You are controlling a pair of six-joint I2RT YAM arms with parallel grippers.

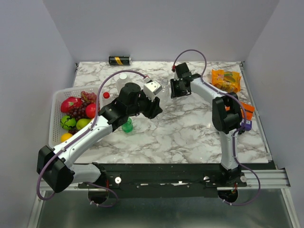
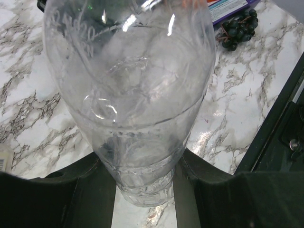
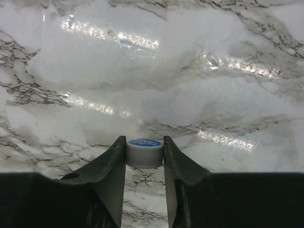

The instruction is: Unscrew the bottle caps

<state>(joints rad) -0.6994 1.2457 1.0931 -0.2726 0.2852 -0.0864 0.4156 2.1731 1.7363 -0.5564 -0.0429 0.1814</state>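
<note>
My left gripper (image 1: 156,105) is shut on a large clear bottle (image 2: 133,85), gripping it near its neck end (image 2: 145,190) above the marble table. In the top view this bottle (image 1: 162,93) shows only faintly, between the two grippers. My right gripper (image 3: 144,154) is shut on a white cap with a blue top (image 3: 144,152), held above the table just right of the bottle (image 1: 172,89). A small green bottle (image 1: 127,126) stands under my left arm. Another clear bottle with a white cap (image 1: 122,80) stands behind the left arm. The red-labelled bottle is hidden.
A white basket (image 1: 56,118) of fruit sits at the left edge. A small red bottle cap (image 1: 106,94) shows beside it. A black-and-gold can (image 1: 119,60) lies at the back. Orange snack packets (image 1: 225,80) lie at the right. Dark grapes (image 2: 237,31) lie beyond the bottle.
</note>
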